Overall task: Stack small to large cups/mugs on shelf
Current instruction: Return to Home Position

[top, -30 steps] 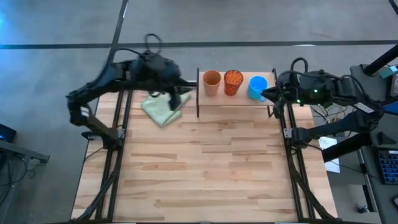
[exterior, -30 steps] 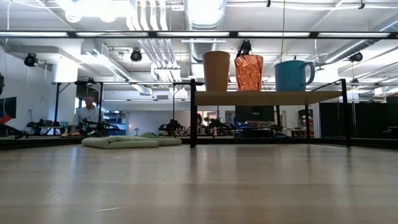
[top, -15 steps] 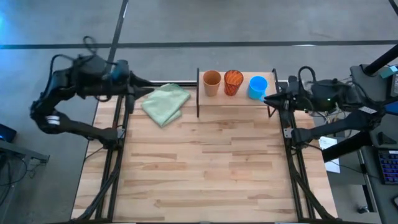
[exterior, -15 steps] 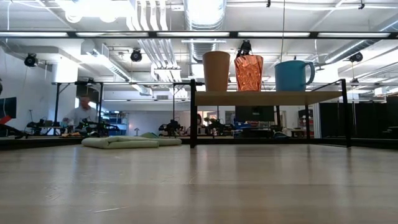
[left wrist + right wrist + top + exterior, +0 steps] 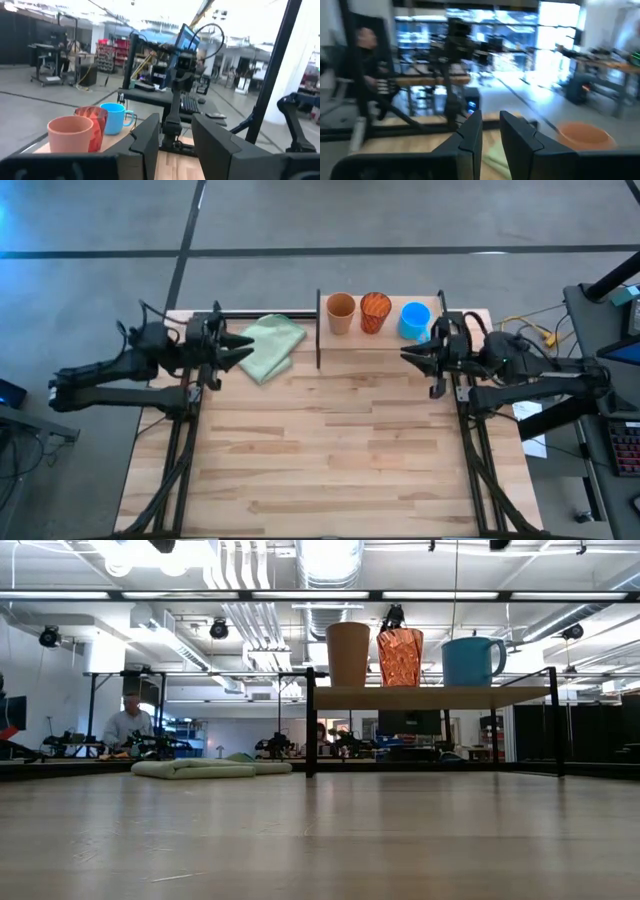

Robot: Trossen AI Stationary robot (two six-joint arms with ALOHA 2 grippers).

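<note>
Three cups stand upright side by side on the light-wood shelf at the table's far edge: a plain light-orange cup, a textured orange-red cup and a blue handled mug. The low view shows them on the shelf top: the plain cup, the textured cup and the mug. My left gripper is open and empty at the table's left side, beside the cloth. My right gripper is open by a narrow gap and empty, just in front of the shelf's right end.
A pale green folded cloth lies on the table left of the shelf. The shelf's black side frames stand upright at both ends. A person is in the room beyond the table. The wood tabletop stretches toward the near edge.
My left arm has drawn back from over the cloth toward the table's left edge, its gripper pointing right. My right arm has drawn away from the blue mug toward the near edge. The cups and cloth have stayed in place.
</note>
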